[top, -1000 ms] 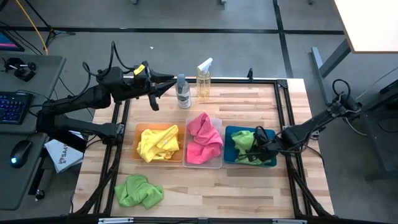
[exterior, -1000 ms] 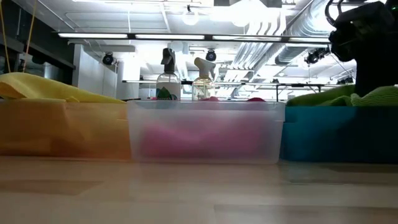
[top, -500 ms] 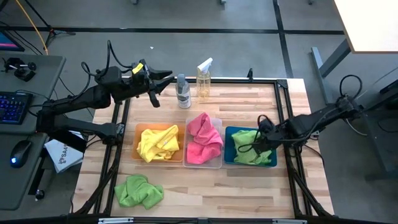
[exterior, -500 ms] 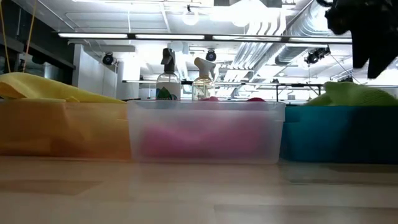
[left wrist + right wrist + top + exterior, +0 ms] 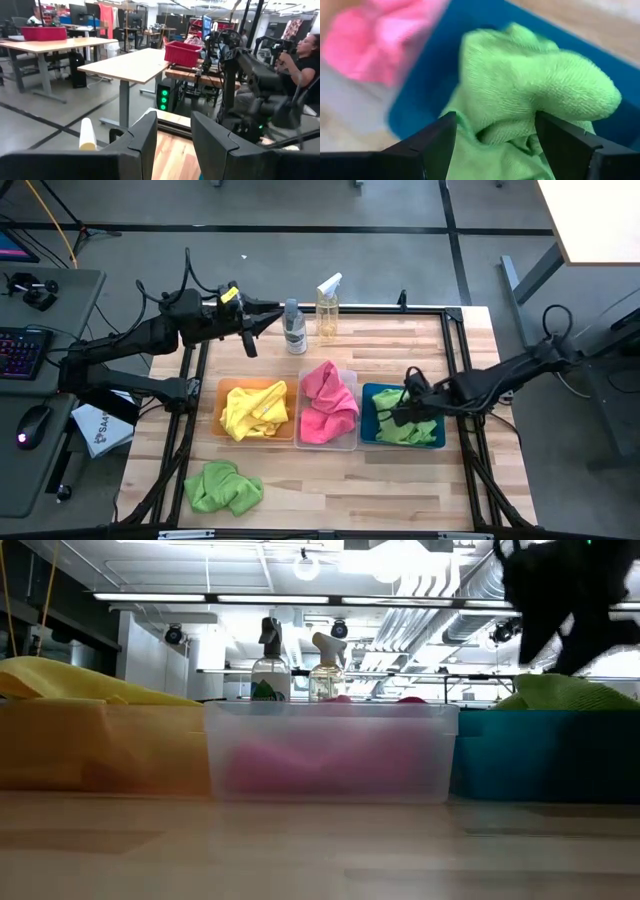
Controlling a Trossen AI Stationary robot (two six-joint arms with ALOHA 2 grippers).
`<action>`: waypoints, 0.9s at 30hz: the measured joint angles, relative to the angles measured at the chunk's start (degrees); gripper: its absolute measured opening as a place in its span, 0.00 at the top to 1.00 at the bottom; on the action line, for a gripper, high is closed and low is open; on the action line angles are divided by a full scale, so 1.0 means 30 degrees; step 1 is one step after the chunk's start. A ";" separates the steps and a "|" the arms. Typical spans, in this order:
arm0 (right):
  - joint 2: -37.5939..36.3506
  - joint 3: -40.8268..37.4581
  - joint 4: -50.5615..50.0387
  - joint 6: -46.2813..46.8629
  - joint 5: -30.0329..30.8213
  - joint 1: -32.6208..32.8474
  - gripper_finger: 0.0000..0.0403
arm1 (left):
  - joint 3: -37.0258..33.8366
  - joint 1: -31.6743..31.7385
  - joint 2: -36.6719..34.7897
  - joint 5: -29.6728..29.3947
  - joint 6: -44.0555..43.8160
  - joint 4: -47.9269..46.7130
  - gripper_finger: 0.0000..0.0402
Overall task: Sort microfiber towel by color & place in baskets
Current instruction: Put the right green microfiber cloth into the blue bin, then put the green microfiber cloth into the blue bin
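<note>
Fuzzy microfiber towels fill our bins: yellow towel (image 5: 254,410) in translucent orange bin (image 5: 223,388), pink towel (image 5: 327,402) in clear bin (image 5: 349,376), green towel (image 5: 405,427) in teal bin (image 5: 366,393), under our open right gripper (image 5: 402,408); left gripper (image 5: 172,145) open.

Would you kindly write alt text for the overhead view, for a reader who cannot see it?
Three bins sit in a row on a wooden table: orange bin with a yellow towel, clear bin with a pink towel, teal bin with a green towel. The open right tool hovers over the teal bin; a second green towel lies loose near the table's front.
</note>
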 joint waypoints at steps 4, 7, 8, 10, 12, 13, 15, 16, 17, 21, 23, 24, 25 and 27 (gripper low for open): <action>0.0468 -0.2588 0.2110 0.1759 -0.0297 0.0007 0.36 | 0.0000 0.0000 0.0000 0.0167 -0.0005 0.0079 0.73; 0.0519 -0.4061 0.3562 0.2278 -0.1398 0.0000 0.36 | 0.0000 0.0000 -0.0004 0.0167 -0.0005 0.0072 0.73; 0.0415 -0.4249 0.3732 0.2341 -0.1841 0.0002 0.36 | 0.0000 0.0000 0.0000 0.0167 0.0000 0.0072 0.73; 0.0007 -0.4185 0.3523 0.2152 -0.2399 0.0007 0.36 | 0.0000 0.0000 0.0000 0.0167 0.0002 0.0079 0.73; -0.0552 -0.3492 0.2634 0.1559 -0.2452 0.0007 0.36 | 0.0000 0.0007 0.0000 0.0167 0.0002 0.0115 0.73; -0.0917 -0.2918 0.2001 0.1256 -0.2268 0.0007 0.36 | 0.0000 0.0007 0.0000 0.0159 0.0008 0.0180 0.73; -0.1579 -0.1618 0.0215 0.0869 -0.1282 0.0009 0.36 | 0.0000 0.0007 0.0000 0.0123 0.0010 0.0353 0.73; -0.1843 -0.0907 -0.0844 0.0726 -0.0697 0.0007 0.36 | 0.0000 0.0015 -0.0004 0.0014 0.0031 0.0417 0.73; -0.2042 -0.0210 -0.1790 0.0549 -0.0049 0.0007 0.36 | 0.0000 0.0022 -0.0004 -0.0083 0.0071 0.0442 0.73; -0.2617 0.2153 -0.4253 0.0350 0.3212 0.0007 0.36 | 0.0000 0.0022 0.0000 -0.0283 0.0520 0.0502 0.73; -0.2680 0.2880 -0.4217 0.0085 0.4706 0.0007 0.36 | 0.0000 0.0024 0.0000 -0.0274 0.0516 0.0505 0.73; -0.2680 0.3117 -0.3990 -0.0190 0.5311 0.0007 0.36 | 0.0000 0.0029 -0.0001 -0.0193 0.0505 0.0488 0.73; -0.2687 0.3266 -0.3667 -0.0603 0.5818 0.0007 0.36 | 0.0000 0.0029 -0.0004 0.0106 0.0512 0.0494 0.73; -0.2660 0.3325 -0.2618 -0.1347 0.6410 0.0007 0.36 | 0.0000 -0.0025 0.0000 0.1055 0.0440 0.0484 0.73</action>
